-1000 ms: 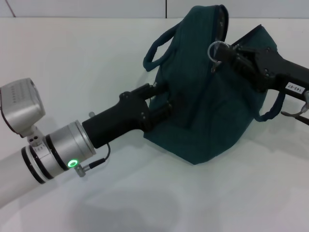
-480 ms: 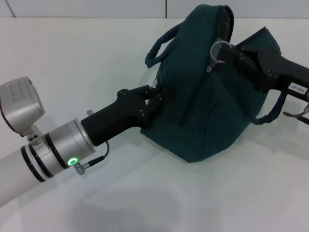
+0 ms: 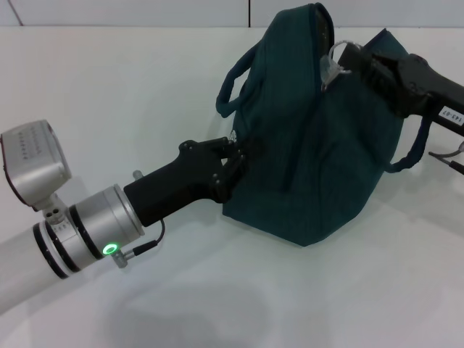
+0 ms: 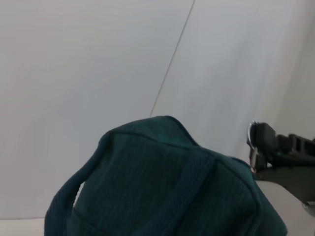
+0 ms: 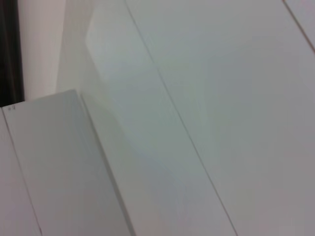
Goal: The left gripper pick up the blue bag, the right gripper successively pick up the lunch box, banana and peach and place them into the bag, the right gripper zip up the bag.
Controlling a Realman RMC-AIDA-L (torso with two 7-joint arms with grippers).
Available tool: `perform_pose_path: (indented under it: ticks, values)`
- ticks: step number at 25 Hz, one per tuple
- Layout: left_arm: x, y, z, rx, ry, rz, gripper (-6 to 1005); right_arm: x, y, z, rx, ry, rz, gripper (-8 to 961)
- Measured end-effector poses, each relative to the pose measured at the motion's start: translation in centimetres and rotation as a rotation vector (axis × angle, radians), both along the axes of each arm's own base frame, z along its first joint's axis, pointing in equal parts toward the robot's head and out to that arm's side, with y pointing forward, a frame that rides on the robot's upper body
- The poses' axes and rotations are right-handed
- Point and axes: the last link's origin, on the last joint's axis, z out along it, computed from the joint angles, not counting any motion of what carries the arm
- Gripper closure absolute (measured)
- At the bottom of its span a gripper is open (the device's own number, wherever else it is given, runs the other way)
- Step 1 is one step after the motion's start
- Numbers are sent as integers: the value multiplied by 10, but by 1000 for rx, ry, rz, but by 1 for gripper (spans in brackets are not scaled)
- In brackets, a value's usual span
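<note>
The blue bag [image 3: 319,145] stands on the white table, its top still partly open. My left gripper [image 3: 235,156] is shut on the bag's fabric at its left side, below a loop handle [image 3: 230,83]. My right gripper [image 3: 346,56] is at the bag's top right, shut on the silver ring pull [image 3: 330,64] of the zipper. The left wrist view shows the bag [image 4: 162,187] from close by, with the right gripper [image 4: 258,145] and ring beyond it. The lunch box, banana and peach are out of view.
The white table [image 3: 145,87] spreads around the bag, with a pale wall behind. A second loop handle [image 3: 417,148] hangs at the bag's right side. The right wrist view shows only white panels [image 5: 197,98].
My right gripper has moved right and farther back with the ring pull, drawing along the bag's top. The bag's top has shifted with it. My left gripper has closed at the bag's side.
</note>
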Motion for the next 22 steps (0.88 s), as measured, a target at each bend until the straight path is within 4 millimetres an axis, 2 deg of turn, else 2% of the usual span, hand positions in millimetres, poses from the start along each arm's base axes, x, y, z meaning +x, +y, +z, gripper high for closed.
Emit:
perform_pose_path:
  ticks: [14, 22]
  values:
    - [-6, -13, -6, -27, 52, -45, 944, 5, 3, 7, 39, 52, -53, 946]
    - [-7, -14, -3, -21, 33, -36, 943, 5, 0, 1, 10, 36, -43, 945]
